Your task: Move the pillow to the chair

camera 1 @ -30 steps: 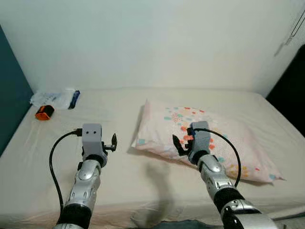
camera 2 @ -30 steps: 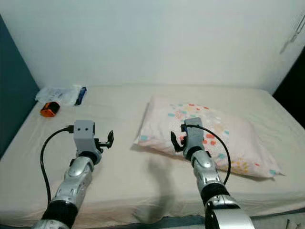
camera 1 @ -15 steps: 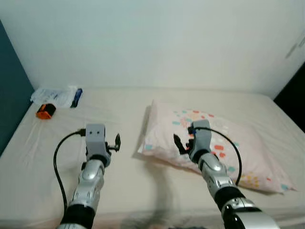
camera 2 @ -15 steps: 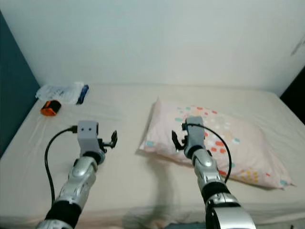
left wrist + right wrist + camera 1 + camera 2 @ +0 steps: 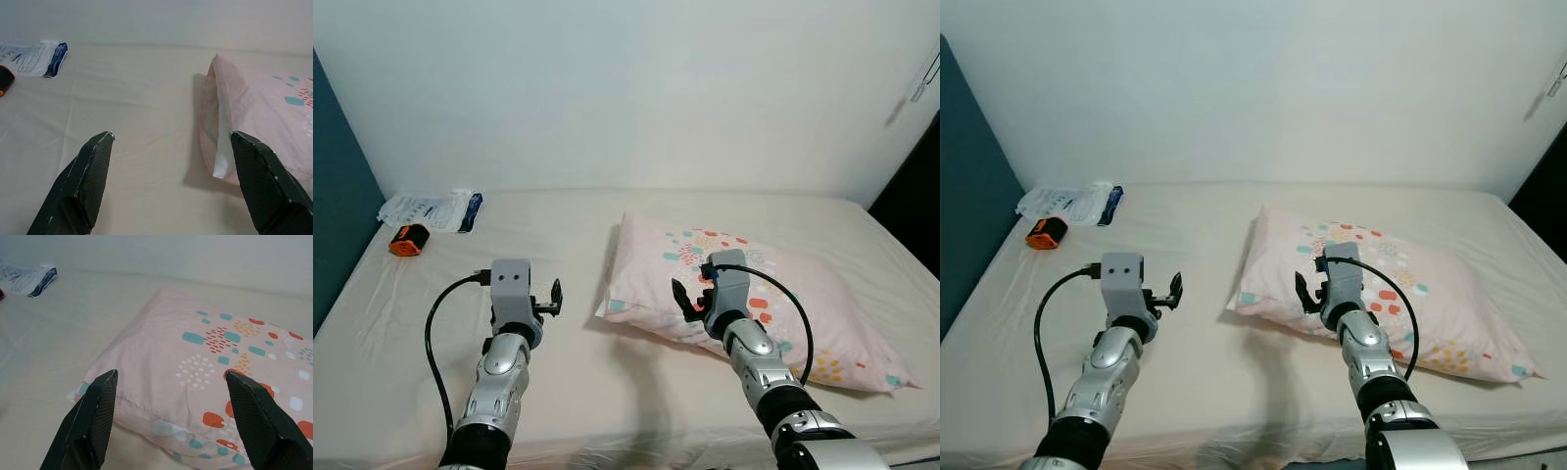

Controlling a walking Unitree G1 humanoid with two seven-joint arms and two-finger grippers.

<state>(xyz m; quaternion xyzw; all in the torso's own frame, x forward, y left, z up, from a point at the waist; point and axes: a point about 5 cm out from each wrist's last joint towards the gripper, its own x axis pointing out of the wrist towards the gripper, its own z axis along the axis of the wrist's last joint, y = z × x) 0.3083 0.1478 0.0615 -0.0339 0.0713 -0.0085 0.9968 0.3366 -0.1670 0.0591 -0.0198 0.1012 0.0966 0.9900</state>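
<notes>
Pink patterned pillow (image 5: 744,289) is lying on the bed (image 5: 568,372); both grippers, left (image 5: 168,188) and right (image 5: 171,423), are hovering spread wide, grasping nothing.

The pillow (image 5: 744,294) is pale pink with teal, orange and red spots. The bed sheet (image 5: 578,235) is cream. At ten o'clock lie an orange object (image 5: 403,240) and a white-and-blue packet (image 5: 431,208).

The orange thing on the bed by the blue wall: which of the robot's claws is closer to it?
The left. The left gripper hovers over bare sheet on the same side of the bed as the orange object. The right gripper hangs open above the pillow, farther across.
</notes>
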